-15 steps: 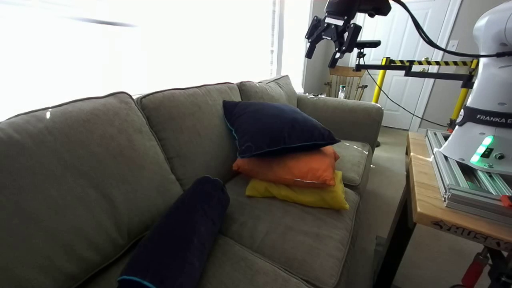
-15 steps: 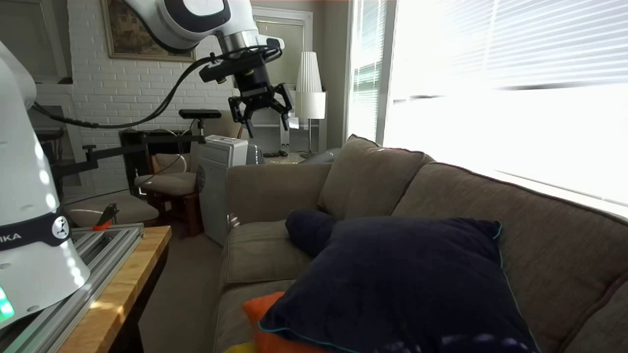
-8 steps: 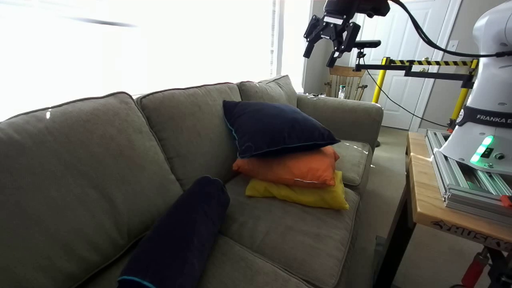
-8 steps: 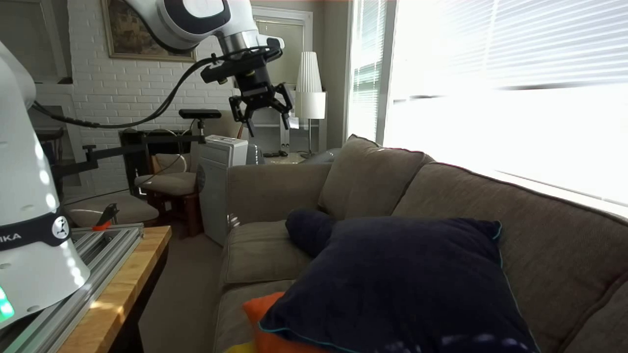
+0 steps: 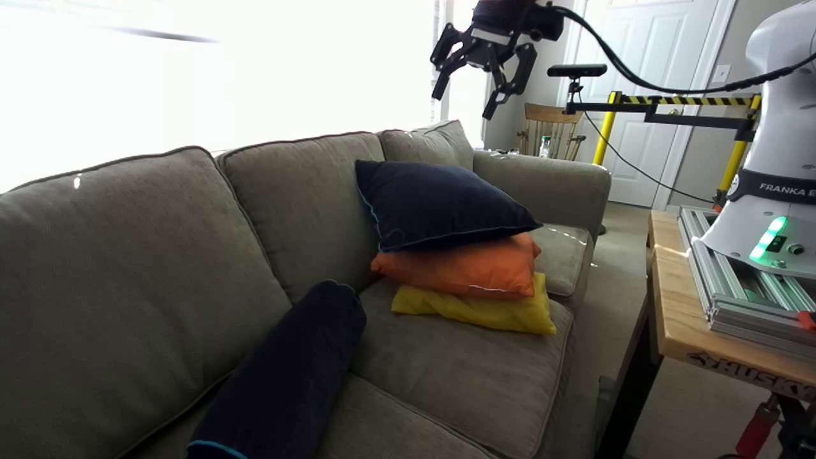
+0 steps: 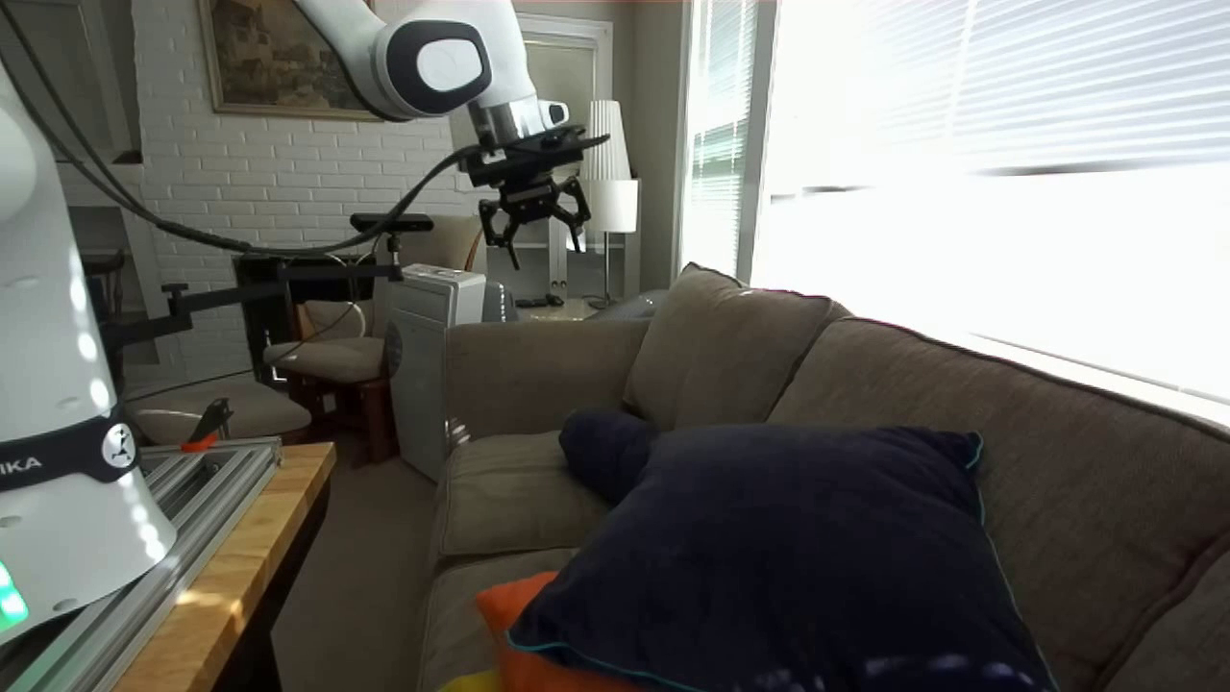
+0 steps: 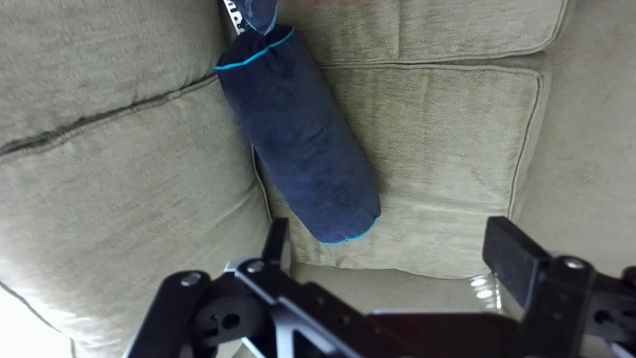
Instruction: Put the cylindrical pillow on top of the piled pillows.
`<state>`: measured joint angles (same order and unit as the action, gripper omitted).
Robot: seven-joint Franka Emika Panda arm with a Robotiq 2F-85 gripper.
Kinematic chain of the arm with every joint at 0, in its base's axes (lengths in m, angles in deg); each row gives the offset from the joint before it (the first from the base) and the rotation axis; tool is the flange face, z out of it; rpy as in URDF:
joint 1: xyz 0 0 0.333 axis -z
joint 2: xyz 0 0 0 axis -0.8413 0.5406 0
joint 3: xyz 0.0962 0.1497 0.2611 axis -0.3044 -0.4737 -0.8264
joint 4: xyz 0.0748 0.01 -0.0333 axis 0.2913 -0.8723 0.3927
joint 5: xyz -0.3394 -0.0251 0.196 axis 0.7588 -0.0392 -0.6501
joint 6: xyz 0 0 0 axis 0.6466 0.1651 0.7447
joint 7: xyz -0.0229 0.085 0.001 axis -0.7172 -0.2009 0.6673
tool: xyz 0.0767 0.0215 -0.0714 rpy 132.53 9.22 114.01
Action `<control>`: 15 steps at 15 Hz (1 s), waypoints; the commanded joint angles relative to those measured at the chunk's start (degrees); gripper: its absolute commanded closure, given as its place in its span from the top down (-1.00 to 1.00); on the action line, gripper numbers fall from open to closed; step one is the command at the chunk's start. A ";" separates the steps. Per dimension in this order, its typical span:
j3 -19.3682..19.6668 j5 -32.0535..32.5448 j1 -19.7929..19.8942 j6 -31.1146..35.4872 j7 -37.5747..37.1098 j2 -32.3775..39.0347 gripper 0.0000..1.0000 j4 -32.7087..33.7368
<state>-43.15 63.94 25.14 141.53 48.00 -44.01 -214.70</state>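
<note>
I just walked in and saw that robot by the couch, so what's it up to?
A robot arm has the job of putting the long cylindrical pillow on top of the piled pillows, which go navy, orange, yellow from top to bottom. Right now its gripper hangs open above the couch, holding nothing. The cylindrical pillow lies on the couch seat next to the pile, so it hasn't been picked up yet.

Both exterior views along the sofa (image 5: 306,220), from opposite ends; wrist view, looking down.
</note>
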 commanded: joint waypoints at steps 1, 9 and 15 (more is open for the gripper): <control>-4.38 0.11 3.99 -1.55 10.46 12.43 1.00 10.06; -12.65 19.79 13.70 -2.80 18.45 31.30 1.00 26.71; -10.75 32.69 12.38 0.62 17.54 41.62 1.00 34.38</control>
<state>-54.50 91.45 37.86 140.78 65.79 -8.07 -185.33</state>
